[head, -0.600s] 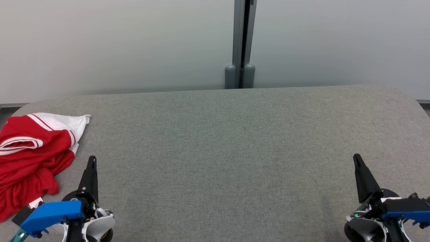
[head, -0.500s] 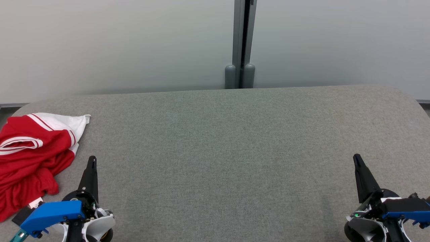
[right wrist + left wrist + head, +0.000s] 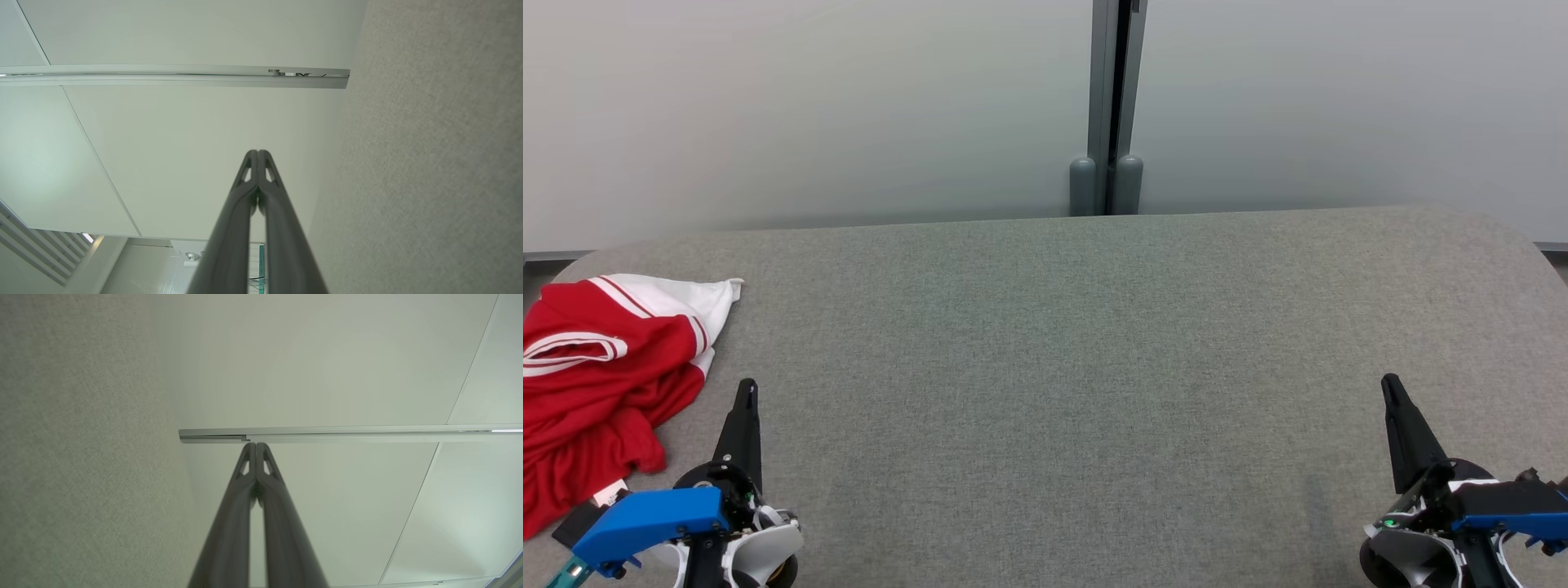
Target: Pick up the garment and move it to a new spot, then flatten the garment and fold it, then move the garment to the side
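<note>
**TASK STATUS: NO STEP BEGUN, GARMENT WAITING AT THE LEFT**

The left fingers [image 3: 742,433] are pressing together along their length and are pinching nothing. The left wrist view is showing the two tips meeting, with no cloth near them. The right fingers [image 3: 1411,441] are pressing together in the same way and are likewise carrying nothing. Both pairs are pointing toward the far edge, one at the near left and one at the near right, well apart from each other.

The garment [image 3: 596,392], red with white stripes and a white panel, is lying in a crumpled heap at the left edge of the worktop [image 3: 1094,367]. It is sitting just beside the left fingers, on their left, and as far as the head view shows it is not touching them. Part of it is running out of that view on the left. It is neither flattened nor folded.

Beyond the far edge, a pale wall panel [image 3: 809,106] and a grey post [image 3: 1115,98] are standing behind the worktop.

Judged from this layout, every step is remaining: pick-up, transfer to a new spot, flattening, folding and the final move aside. The left fingers are lying nearest the heap and would need to spread before any grasp.
</note>
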